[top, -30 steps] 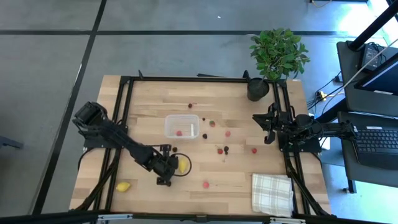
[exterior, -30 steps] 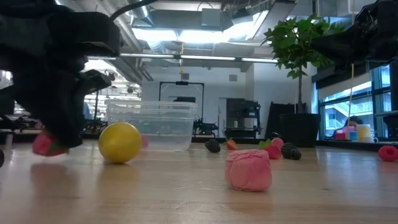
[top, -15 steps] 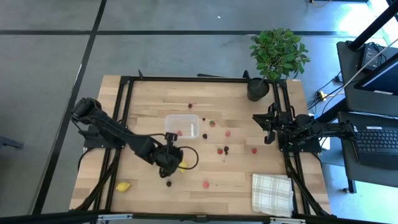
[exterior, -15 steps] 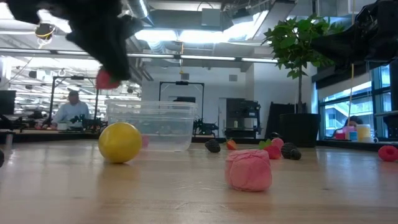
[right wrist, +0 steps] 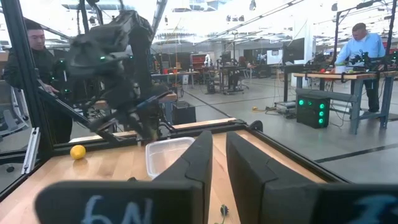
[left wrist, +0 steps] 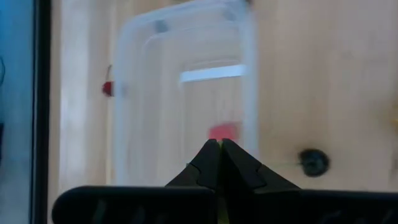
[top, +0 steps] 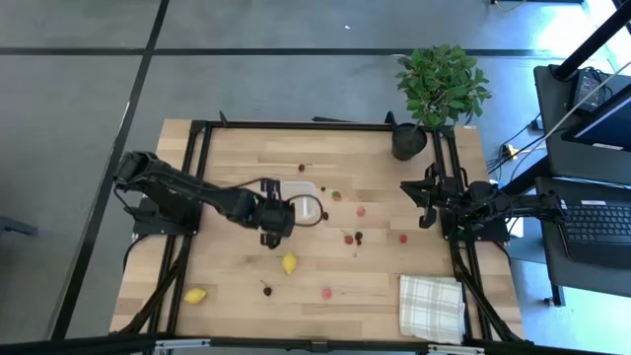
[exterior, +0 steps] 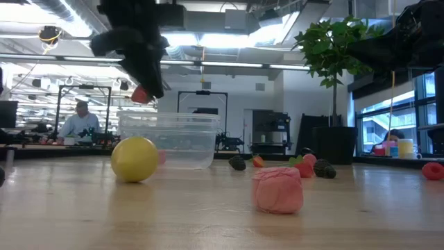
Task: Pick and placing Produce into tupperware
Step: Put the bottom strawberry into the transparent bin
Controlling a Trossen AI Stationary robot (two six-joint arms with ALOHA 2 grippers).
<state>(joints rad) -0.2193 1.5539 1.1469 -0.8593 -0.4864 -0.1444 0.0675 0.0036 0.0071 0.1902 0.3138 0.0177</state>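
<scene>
My left gripper hangs above the near side of the clear tupperware, shut on a red berry. The left wrist view looks down into the tub, which holds one red piece. A yellow lemon lies on the table just in front of the tub, and a second one sits near the left front corner. Red and dark berries are scattered to the right of the tub. My right gripper waits open at the table's right side. My left gripper holds the red berry pinched between its two fingers at their free ends. The fingers come from above, slanting down. The berry is lifted clear, just above the height of the tub's rim.
A potted plant stands at the far right corner and a checked cloth lies at the near right corner. A dark berry and a red one lie near the front edge. Black frame rails run along both sides of the table.
My left gripper, shut on the red berry, has risen from the table beside the lemon and moved toward the far edge, to above the tupperware. The lemon has stayed in place. A dark berry that the arm was covering now shows.
</scene>
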